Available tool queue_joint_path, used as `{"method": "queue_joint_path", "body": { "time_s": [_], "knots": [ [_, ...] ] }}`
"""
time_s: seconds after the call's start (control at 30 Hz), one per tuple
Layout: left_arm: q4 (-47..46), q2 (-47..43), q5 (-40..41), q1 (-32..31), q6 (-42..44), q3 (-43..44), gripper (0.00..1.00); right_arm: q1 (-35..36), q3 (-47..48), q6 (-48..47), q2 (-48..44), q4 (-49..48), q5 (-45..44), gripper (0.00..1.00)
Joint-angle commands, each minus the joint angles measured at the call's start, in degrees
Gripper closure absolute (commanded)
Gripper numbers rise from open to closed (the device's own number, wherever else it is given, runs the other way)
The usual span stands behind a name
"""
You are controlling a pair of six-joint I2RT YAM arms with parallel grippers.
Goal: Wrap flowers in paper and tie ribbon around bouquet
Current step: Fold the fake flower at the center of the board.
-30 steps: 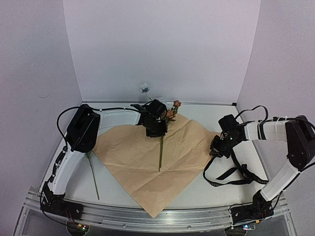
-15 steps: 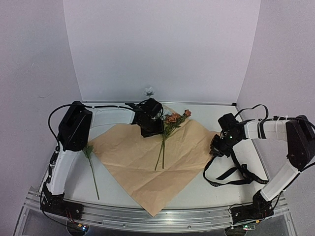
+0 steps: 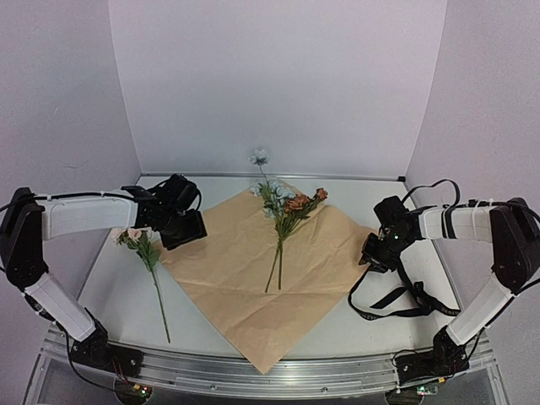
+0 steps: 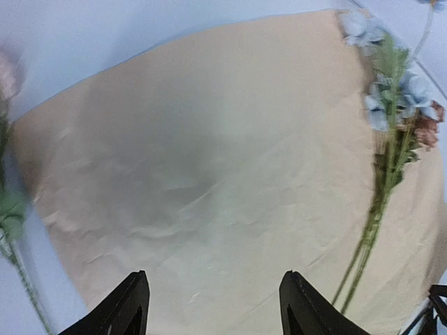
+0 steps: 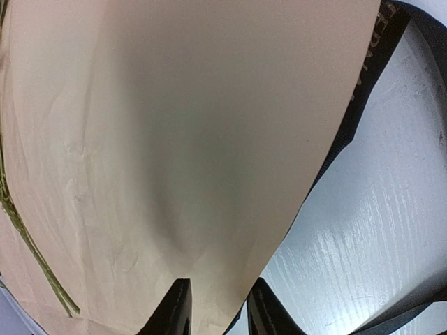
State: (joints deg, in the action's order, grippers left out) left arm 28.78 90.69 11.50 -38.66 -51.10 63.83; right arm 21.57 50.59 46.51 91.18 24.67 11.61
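Note:
The paper (image 3: pixel 245 278) lies flat on the table, tan side up, as a diamond (image 4: pixel 209 174). The flowers (image 3: pixel 283 211) rest on its back half with blue and orange blooms to the rear and stems pointing forward (image 4: pixel 391 139). My left gripper (image 3: pixel 181 226) hovers over the paper's left corner, open and holding nothing (image 4: pixel 213 307). My right gripper (image 3: pixel 369 253) is at the paper's right corner, its jaws a little apart, with the paper's edge (image 5: pixel 174 139) running between them (image 5: pixel 218 310). The black ribbon (image 3: pixel 396 295) lies looped beside that corner, and its lettering shows under the paper edge (image 5: pixel 363 77).
A single pink-headed flower (image 3: pixel 150 257) lies on the bare table left of the paper, its stem reaching toward the front (image 4: pixel 7 216). One pale bloom (image 3: pixel 258 157) stands up against the back wall. White walls close in the back and sides.
My left gripper let go of the flowers, which now lie on the paper, and swung left to the paper's left corner with jaws wide. The right gripper stayed as it was.

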Motion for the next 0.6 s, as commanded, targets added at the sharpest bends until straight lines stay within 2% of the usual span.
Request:
{"method": "queue_joint_path", "body": {
  "time_s": [0.0,0.13,0.3,0.57],
  "knots": [
    [6.53,-9.3,9.46,1.69,-7.45,-10.23,0.33,0.47,-0.5,-0.01,-1.51,0.07,-1.29,0.64],
    [8.17,-15.04,11.63,3.91,-10.88,-17.7,0.33,0.58,-0.58,0.19,-1.38,-0.55,-0.98,0.54],
    [5.44,-16.04,10.85,6.76,-9.33,-22.67,0.36,0.6,-0.41,0.05,-1.28,-1.29,-0.78,0.39],
    [-0.35,-11.4,8.94,11.36,-5.02,-24.68,0.41,0.78,0.8,-0.63,-0.22,-1.13,-0.45,0.35]
  ]
}}
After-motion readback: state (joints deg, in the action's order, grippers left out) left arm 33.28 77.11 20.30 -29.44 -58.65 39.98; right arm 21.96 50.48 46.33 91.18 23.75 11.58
